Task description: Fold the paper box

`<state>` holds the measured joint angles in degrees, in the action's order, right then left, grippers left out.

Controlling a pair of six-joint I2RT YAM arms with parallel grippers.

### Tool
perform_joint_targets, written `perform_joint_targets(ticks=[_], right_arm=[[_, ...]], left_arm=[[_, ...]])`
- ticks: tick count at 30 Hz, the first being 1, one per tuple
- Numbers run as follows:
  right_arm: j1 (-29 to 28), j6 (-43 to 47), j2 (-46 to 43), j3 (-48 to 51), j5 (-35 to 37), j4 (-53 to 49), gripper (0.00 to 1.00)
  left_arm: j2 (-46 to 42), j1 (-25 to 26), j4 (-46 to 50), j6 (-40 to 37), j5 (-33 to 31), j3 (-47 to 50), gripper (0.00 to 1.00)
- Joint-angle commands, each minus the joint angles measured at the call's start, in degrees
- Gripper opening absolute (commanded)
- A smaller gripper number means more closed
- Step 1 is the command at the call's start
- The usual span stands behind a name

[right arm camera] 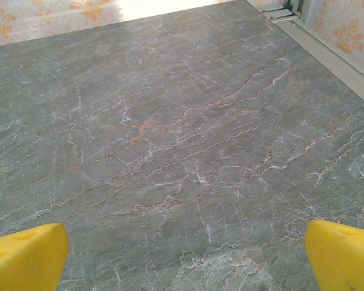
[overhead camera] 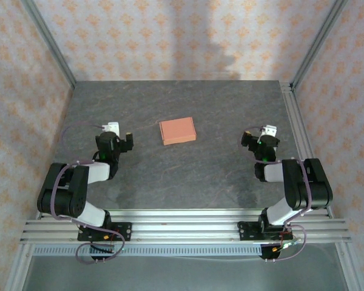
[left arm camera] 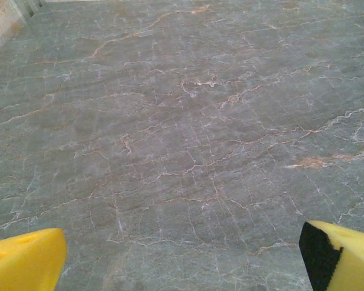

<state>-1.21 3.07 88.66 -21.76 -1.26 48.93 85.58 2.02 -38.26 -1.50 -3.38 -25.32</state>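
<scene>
Resting on the dark marbled table (overhead camera: 230,182), nothing is in contact with anything else; both arms sit folded back at the near edge, one at the left and one at the right, well apart from the work. Between them, toward the middle and a little to the far side, lies the paper box (overhead camera: 177,130) — a compact salmon-orange rectangle with no tabs or flaps spread out; whether it is a finished box or a flat-folded blank I cannot tell from above. Its long axis runs left to right, the right end turned slightly farther away. The left gripper (left arm camera: 182,264) stands fully spread and empty, bare table between its yellow fingers (left arm camera: 24,260); the right gripper (right arm camera: 182,257) is likewise wide and holds nothing. My judgement: no folding step is in hand at this moment; if any remains, both arms must first reach inward to the card — one from each short end.
</scene>
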Motion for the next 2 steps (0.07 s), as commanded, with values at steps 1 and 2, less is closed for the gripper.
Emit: perform_joint_targets(ticks=[1, 2], right_arm=[[0.1, -0.2, 0.2, -0.7, 1.0, 1.8, 0.99], [0.1, -0.2, 0.2, -0.7, 1.0, 1.8, 0.99]], left_arm=[[-0.2, 0.0, -2.0, 0.6, 0.0, -0.2, 1.00], [-0.2, 0.1, -2.1, 0.5, 0.1, -0.1, 1.00]])
